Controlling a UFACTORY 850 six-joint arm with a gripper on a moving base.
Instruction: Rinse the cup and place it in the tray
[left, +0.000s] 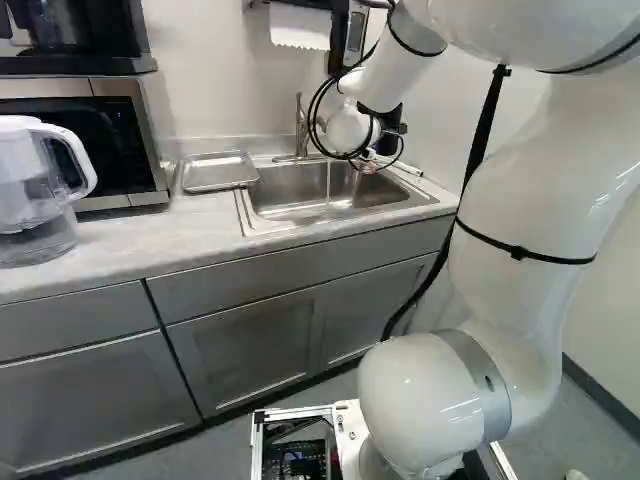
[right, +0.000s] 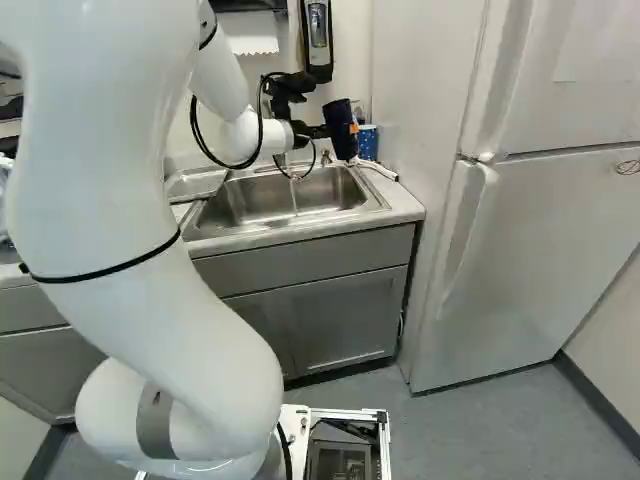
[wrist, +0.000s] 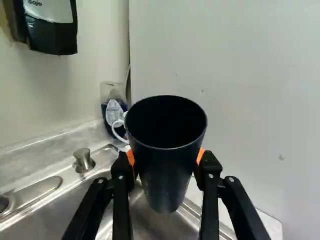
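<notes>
The dark navy, tapered cup (wrist: 166, 182) is up in the air near the right end of the sink, roughly upright with some lean, its mouth open towards the wrist camera. The black gripper with orange pads (wrist: 166, 159) is pinching it from two sides.

Leftmost on the grey-white counter (left: 110, 254) stands a clear plastic pitcher with a white lid (left: 35, 190), in front of a microwave with a dark door (left: 85, 140). Right of them, just beside the sink's left rim, lies the shallow silver metal tray (left: 219, 172), where the cup should end up. Next comes the stainless steel sink (right: 250, 203), with the slim metal faucet (left: 300, 128) at its far side and a thin stream of water (left: 328, 182) falling into the basin. The cup is to the right of that stream, apart from it.

I judge the rinse to be the step in hand, though whether the inside is already wet I cannot tell. If it needs water, the next move is leftwards, mouth under the stream, then a tilt to empty it over the basin. After that, the cup must travel left past the faucet without knocking it and be lowered squarely inside the tray's rim before release.
</notes>
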